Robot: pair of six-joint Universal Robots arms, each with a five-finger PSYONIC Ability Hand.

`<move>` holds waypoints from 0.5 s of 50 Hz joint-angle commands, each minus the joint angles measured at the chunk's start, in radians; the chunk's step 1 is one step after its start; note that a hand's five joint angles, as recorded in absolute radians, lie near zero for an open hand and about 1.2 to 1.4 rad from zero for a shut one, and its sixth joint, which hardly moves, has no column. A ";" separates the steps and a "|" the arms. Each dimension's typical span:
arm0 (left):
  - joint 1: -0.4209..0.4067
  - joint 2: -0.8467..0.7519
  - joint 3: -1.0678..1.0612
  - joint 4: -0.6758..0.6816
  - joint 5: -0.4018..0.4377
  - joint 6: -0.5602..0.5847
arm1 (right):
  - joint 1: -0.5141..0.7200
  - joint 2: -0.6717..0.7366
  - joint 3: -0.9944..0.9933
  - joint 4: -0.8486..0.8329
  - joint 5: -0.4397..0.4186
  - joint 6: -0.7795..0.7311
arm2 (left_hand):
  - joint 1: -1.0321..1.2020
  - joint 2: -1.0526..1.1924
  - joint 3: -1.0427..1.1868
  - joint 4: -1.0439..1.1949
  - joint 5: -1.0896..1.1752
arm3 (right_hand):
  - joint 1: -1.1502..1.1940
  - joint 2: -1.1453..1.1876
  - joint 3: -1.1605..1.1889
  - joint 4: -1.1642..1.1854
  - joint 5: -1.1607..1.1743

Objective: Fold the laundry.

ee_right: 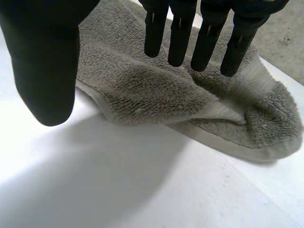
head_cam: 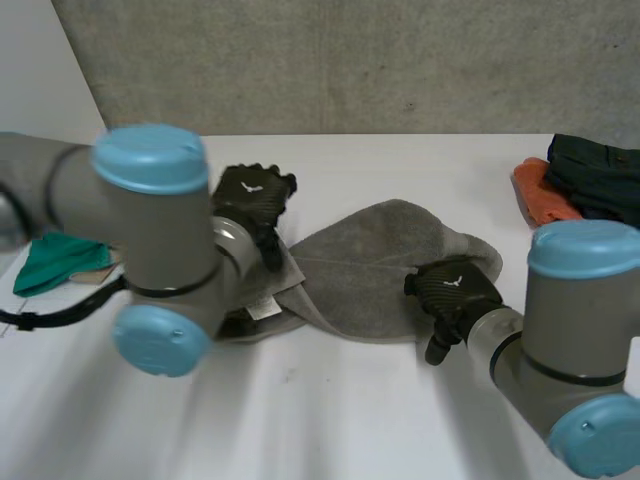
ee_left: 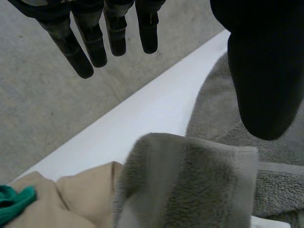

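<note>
Your crumpled grey terry towel is lying mid-frame on the white bench. Your left robot hand is hanging over its left end, your right robot hand over its right end. Both have fingers straight and are gripping nothing, apparently positioning to spread it flat.

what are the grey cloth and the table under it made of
The crumpled grey cloth looks like terry towelling, likely cotton: fuzzy looped pile with a flatter woven band along the hem. The white table looks like smooth matte laminate or painted board: soft shadows, no sharp reflections.
</note>
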 commanded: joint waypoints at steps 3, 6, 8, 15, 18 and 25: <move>-0.061 -0.247 0.231 -0.120 -0.162 -0.019 | 0.041 0.069 -0.004 -0.110 0.050 0.026 | -0.102 -0.076 -0.083 -0.075 -0.062 | 0.056 0.058 0.048 0.074 0.088; -0.066 -0.273 0.246 -0.145 -0.227 -0.022 | 0.042 0.086 -0.007 -0.147 0.064 0.027 | -0.111 -0.085 -0.092 -0.083 -0.071 | 0.088 0.091 0.080 0.106 0.120; -0.063 -0.279 0.245 -0.137 -0.250 -0.017 | 0.042 0.091 -0.007 -0.165 0.067 0.027 | -0.117 -0.091 -0.097 -0.089 -0.077 | 0.108 0.111 0.101 0.127 0.141; -0.014 -0.259 0.153 -0.021 -0.316 0.021 | 0.041 0.133 -0.028 -0.242 0.071 0.015 | -0.117 -0.091 -0.098 -0.090 -0.078 | 0.217 0.220 0.209 0.235 0.249; 0.014 -0.249 0.107 0.036 -0.314 0.072 | 0.035 0.157 -0.045 -0.254 0.072 0.003 | -0.117 -0.091 -0.098 -0.090 -0.078 | 0.243 0.246 0.236 0.262 0.276; 0.075 -0.210 0.023 0.169 -0.307 0.184 | 0.019 0.178 -0.076 -0.248 0.081 -0.013 | 0.280 0.306 0.299 0.307 0.320 | 0.630 0.632 0.622 0.648 0.662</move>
